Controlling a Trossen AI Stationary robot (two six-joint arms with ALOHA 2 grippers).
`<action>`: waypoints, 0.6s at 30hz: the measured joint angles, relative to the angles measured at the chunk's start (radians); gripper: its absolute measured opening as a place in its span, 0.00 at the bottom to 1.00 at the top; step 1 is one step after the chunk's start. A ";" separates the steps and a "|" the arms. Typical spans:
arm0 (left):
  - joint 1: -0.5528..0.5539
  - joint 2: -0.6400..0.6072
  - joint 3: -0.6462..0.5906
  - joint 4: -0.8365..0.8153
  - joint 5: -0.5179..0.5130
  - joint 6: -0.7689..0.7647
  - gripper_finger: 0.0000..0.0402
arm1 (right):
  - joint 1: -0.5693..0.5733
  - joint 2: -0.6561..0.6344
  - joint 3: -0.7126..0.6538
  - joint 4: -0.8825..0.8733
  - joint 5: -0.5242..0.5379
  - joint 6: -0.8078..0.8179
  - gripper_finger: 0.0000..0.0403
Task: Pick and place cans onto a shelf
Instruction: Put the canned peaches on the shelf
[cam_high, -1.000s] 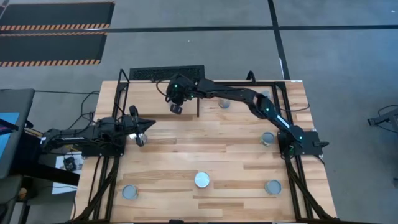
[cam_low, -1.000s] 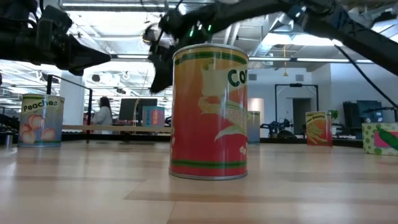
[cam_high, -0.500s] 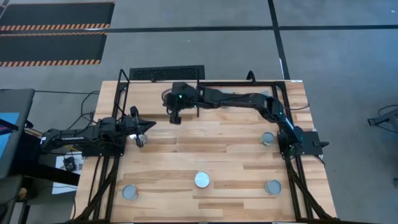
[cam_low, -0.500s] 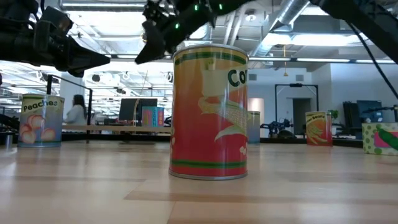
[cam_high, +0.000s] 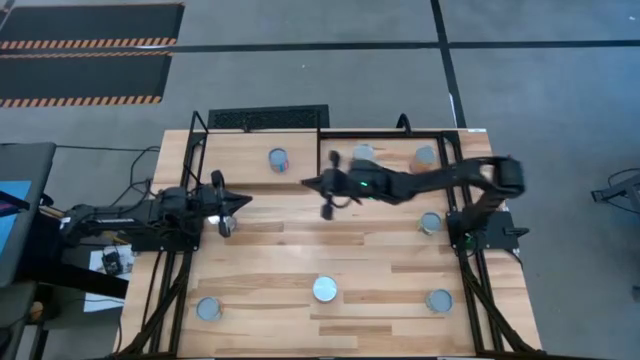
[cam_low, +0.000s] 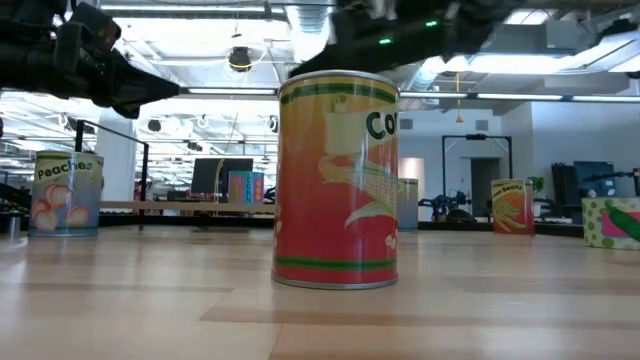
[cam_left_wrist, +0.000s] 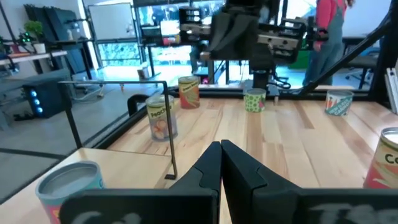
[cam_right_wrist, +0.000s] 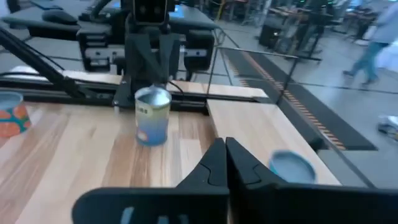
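Several cans stand about. One can (cam_high: 277, 159) stands on the light-wood shelf (cam_high: 250, 170) at the far left; it also shows in the right wrist view (cam_right_wrist: 292, 167). An orange-labelled can (cam_high: 325, 290) stands near the middle front and fills the low view (cam_low: 337, 180). A bluish can (cam_high: 224, 225) stands on the table just by my left gripper (cam_high: 232, 203), which is shut and empty (cam_left_wrist: 221, 152). My right gripper (cam_high: 318, 186) hangs above the table right of the shelf, shut and empty (cam_right_wrist: 224, 149).
Other cans stand at the far edge (cam_high: 362, 153) (cam_high: 425, 155), at the right (cam_high: 431, 222), and at the front (cam_high: 209, 309) (cam_high: 439, 299). Thin black rods (cam_high: 320, 160) frame the shelf and the table's far edge. A person (cam_left_wrist: 326, 25) moves in the room behind.
My right gripper has drawn back from the shelf toward the table's right and a little toward the near edge. A can now shows standing on the shelf where the gripper was. My left arm has kept still.
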 joint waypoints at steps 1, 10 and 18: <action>0.000 0.035 0.013 0.009 -0.003 0.000 0.00 | 0.008 -0.038 -0.039 -0.004 0.021 -0.003 0.01; 0.000 0.422 0.148 0.102 -0.019 0.006 0.00 | -0.006 -0.271 -0.282 0.150 -0.069 -0.048 0.01; 0.024 0.670 0.266 0.131 0.013 0.025 0.00 | -0.094 -0.292 -0.505 0.534 -0.301 0.021 0.01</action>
